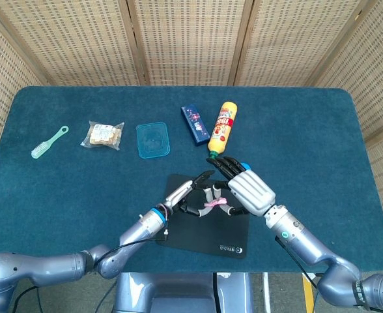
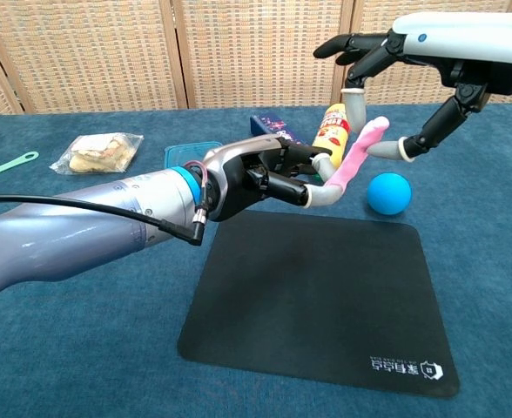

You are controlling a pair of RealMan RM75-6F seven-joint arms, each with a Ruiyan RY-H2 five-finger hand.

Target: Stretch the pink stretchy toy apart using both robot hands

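The pink stretchy toy [image 2: 353,161] is a short soft stick held up above the black mat [image 2: 317,305], slanting up to the right. My left hand [image 2: 256,178] grips its lower end between thumb and fingers. My right hand [image 2: 430,61] hovers over the upper end with its fingers spread. One fingertip [image 2: 387,150] sits just right of the toy's tip and another [image 2: 353,103] just above it, with no clear gaps showing. In the head view the toy [image 1: 212,203] lies between the left hand [image 1: 182,195] and the right hand [image 1: 247,189].
A blue ball [image 2: 388,193] rests just behind the mat. Further back lie a yellow bottle [image 1: 223,127], a dark blue box [image 1: 194,124] and a teal lid [image 1: 152,139]. A snack bag [image 1: 103,135] and a green brush [image 1: 49,142] lie at the left.
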